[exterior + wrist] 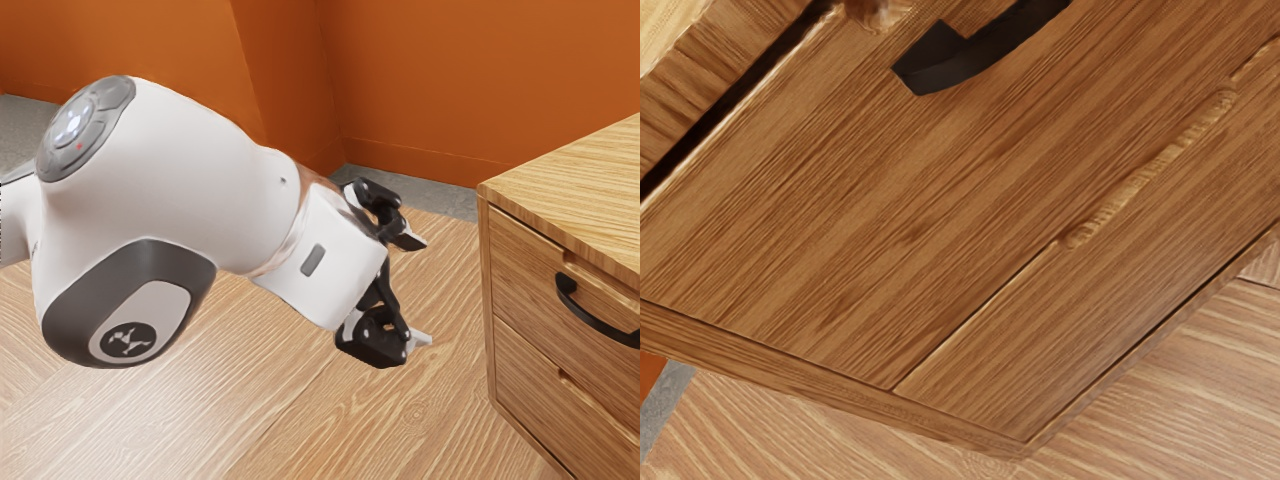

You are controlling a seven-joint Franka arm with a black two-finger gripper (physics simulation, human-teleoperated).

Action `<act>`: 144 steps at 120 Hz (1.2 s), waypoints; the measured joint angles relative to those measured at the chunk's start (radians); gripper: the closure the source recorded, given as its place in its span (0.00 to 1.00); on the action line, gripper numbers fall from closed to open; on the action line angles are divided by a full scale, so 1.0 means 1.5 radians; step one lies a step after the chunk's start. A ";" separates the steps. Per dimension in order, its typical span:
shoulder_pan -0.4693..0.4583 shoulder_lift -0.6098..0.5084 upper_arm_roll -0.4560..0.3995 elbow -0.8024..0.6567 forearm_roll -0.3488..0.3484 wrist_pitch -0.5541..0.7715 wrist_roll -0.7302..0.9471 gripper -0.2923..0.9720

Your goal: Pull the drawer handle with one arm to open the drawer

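A wooden cabinet point(570, 190) stands at the exterior view's right. Its top drawer point(525, 275) carries a black curved handle point(592, 312) and sits about flush with the cabinet front. My black gripper point(418, 290) is open and empty, its fingers spread one above the other. It hangs to the exterior view's left of the cabinet, near handle height, and a clear gap separates it from the drawer. In the wrist view the handle point(970, 50) and the top drawer front point(880, 220) lie ahead of the hand.
A second drawer point(540, 400) sits below the top one, also seen in the wrist view as the lower drawer point(1140, 280). The floor point(300, 410) is wood plank. Orange walls point(450, 70) stand behind, with a grey strip of floor at their base.
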 joint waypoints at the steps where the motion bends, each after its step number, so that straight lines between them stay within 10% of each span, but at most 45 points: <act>1: 0.000 0.001 0.000 -0.002 0.002 0.008 0.005 0.23; 53: -0.003 0.014 -0.030 -0.104 0.029 0.294 0.243 0.23; 144: -0.004 0.065 -0.054 -0.042 0.005 0.254 0.408 0.23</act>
